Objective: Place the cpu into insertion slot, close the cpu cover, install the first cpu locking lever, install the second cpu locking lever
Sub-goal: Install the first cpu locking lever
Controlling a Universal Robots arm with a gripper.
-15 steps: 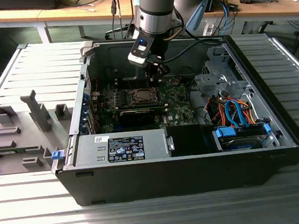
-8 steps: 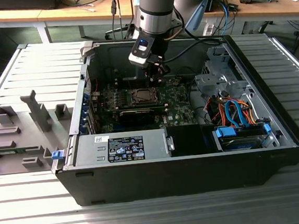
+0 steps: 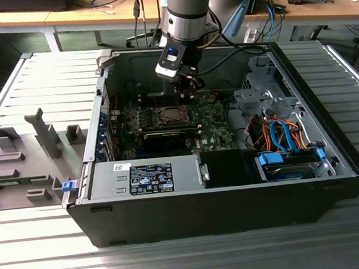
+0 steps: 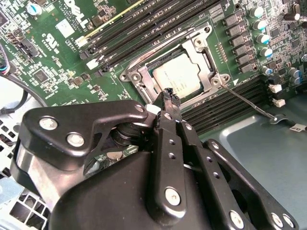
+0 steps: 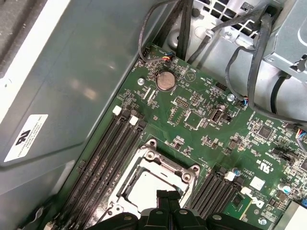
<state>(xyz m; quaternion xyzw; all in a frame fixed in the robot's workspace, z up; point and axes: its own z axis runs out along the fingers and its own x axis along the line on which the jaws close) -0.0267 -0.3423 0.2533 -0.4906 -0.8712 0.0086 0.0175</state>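
A slatted grey metal table (image 3: pixel 45 247) carries one open black computer case (image 3: pixel 236 205) lying on its side. The exterior view cuts off the silver-and-black robot arm (image 3: pixel 187 8) at the top. Along the case's near wall sits a silver box-shaped power supply (image 3: pixel 108 178) with one dark printed label (image 3: pixel 150 178). Behind it lies the green motherboard (image 3: pixel 213 122), and one long thin memory module (image 3: pixel 167 135) stands in a slot on it.

The black two-finger gripper (image 3: pixel 186 86) hangs over the board just beside the small square silver-rimmed insertion slot (image 3: pixel 170 115). In both wrist views its fingertips (image 4: pixel 168 96) (image 5: pixel 165 195) are pressed together with nothing seen between them. Its body hides the socket's near edge.

The thin square silver cpu cover (image 4: pixel 201 48) (image 5: pixel 163 163) lies flat over the socket. The small silver-grey square cpu (image 4: pixel 178 76) (image 5: pixel 144 191) shows through its cut-out centre, seated in the slot, with faint print on its top. Two banks of long narrow black memory slots (image 5: pixel 103 158) flank the socket, one on each side, and the gripper cuts off the farther bank in the first wrist view.

One thin wire locking lever (image 4: pixel 244 101) runs from a socket corner out across the memory slots to a hooked end, and it is not latched. A second lever is hard to make out.

The first wrist view also shows one silver coin cell (image 5: pixel 164 81) on the board and one white printed sticker (image 5: pixel 26 136) on the grey case wall.
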